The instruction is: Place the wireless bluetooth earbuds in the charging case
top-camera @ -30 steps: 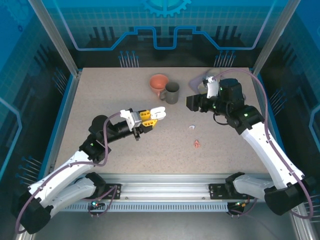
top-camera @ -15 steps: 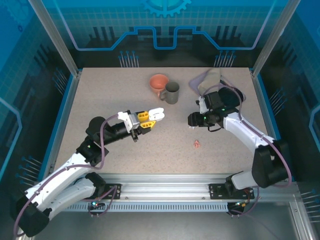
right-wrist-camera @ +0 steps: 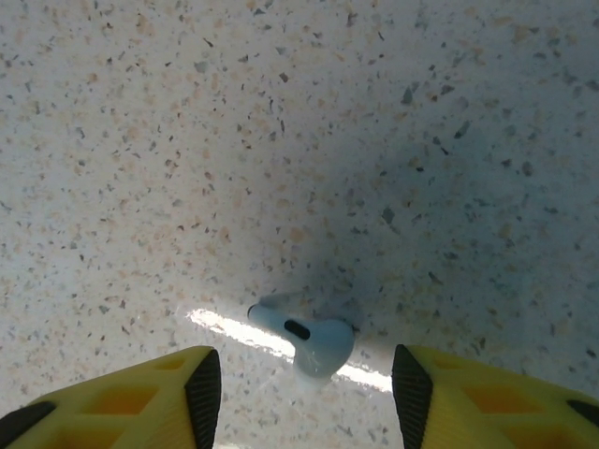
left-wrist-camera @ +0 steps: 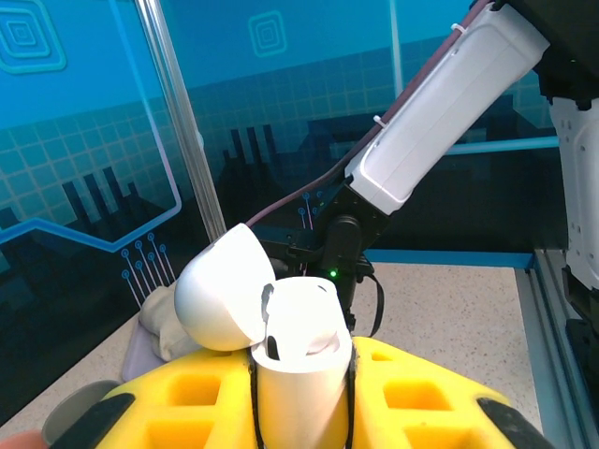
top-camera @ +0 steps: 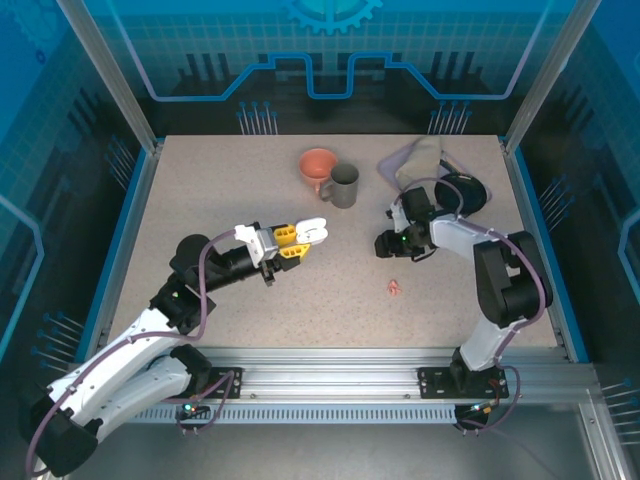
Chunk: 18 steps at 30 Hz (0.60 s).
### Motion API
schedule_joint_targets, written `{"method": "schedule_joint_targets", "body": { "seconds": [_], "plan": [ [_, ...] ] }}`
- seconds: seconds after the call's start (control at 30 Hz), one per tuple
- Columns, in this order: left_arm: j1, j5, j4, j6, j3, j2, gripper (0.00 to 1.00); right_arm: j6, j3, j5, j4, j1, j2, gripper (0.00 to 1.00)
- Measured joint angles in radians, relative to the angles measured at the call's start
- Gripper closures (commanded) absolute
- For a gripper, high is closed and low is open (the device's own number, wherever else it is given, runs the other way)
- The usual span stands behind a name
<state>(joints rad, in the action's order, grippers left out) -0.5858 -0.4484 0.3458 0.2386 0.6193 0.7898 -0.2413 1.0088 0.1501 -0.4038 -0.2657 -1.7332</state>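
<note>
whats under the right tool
A white earbud lies on the speckled table, between the fingers of the open right tool, touching neither. Its underside is hidden, and from above the tool covers it.

The right pincer has swung down and inward, its open jaws now straddling the white earbud.

charging case: white | earbud: white | right claw: yellow | table: speckled beige
</note>
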Motion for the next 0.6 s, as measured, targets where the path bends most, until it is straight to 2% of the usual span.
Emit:
{"method": "schedule_joint_targets", "body": {
  "seconds": [0.27, 0.6],
  "plan": [
    [0.000, 0.000, -0.011, 0.000, 0.000, -0.008, 1.00, 0.014, 0.065, 0.002, 0.013, -0.004, -0.050, 0.45],
    [0.000, 0.008, -0.027, 0.000, 0.000, -0.032, 1.00, 0.007, 0.066, 0.015, -0.005, -0.025, -0.067, 0.45]
  ]
}}
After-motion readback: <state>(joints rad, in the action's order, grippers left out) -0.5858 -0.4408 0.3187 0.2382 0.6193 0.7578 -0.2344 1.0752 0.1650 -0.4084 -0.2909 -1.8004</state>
